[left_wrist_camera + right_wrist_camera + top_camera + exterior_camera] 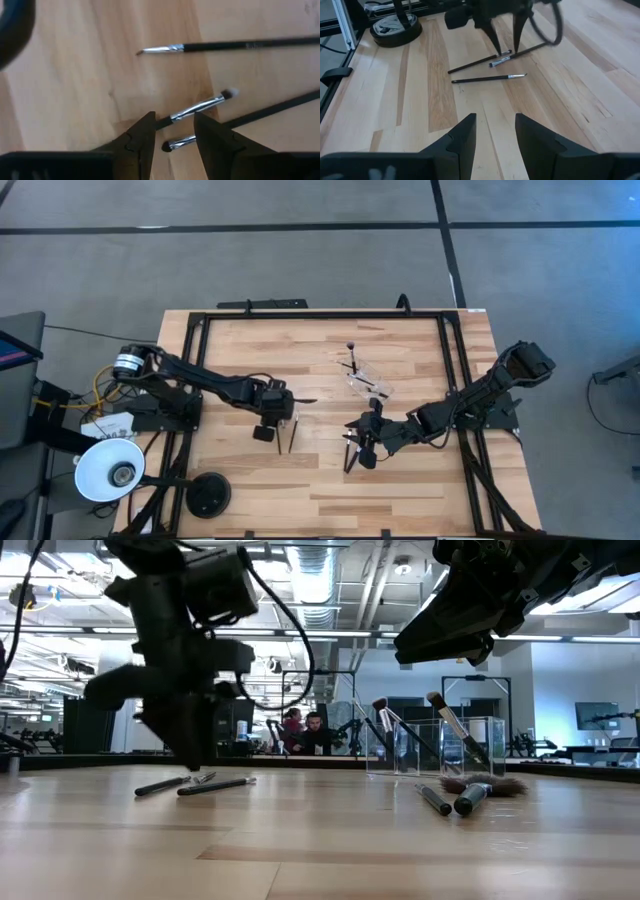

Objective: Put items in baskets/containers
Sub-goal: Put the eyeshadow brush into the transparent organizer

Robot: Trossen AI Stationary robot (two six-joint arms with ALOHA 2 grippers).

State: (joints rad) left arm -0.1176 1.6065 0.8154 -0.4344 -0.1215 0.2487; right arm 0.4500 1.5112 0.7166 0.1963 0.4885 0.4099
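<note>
Two dark robot arms reach over a pale wooden table (320,480) framed by black rails; the left gripper (172,142) hangs low over the table near its middle, its two dark fingers (142,142) spread apart and empty, tips pointing down at a cluster of three slim makeup brushes; directly between those fingers lies a short brush with a silver ferrule and pale rounded tip (200,106), and a second short silver-ferruled brush (180,143) sits just beside it, closer to the wrist, partly hidden by one finger; a long thin brush with a dark handle and fine pointed silver tip (210,47) lies alone farther ahead of the gripper, apart from the others; another dark handle (275,107) runs off to the side of the pair; the right gripper (492,135) is raised above the table off to the other side, fingers apart and holding nothing, facing the left gripper and the same three brushes across bare wood; beyond the right gripper, toward the far edge, stands a small clear colourless container (475,745) with three brushes (455,730) leaning upright in it, bristles up; just in front of the container on the table lie two more dark brushes, one with a wide fan-shaped head (480,790); a white round lamp shade (108,470) and a black round base (208,496) sit in front of the left arm at the table's corner; people sit in the room far behind the table.
</note>
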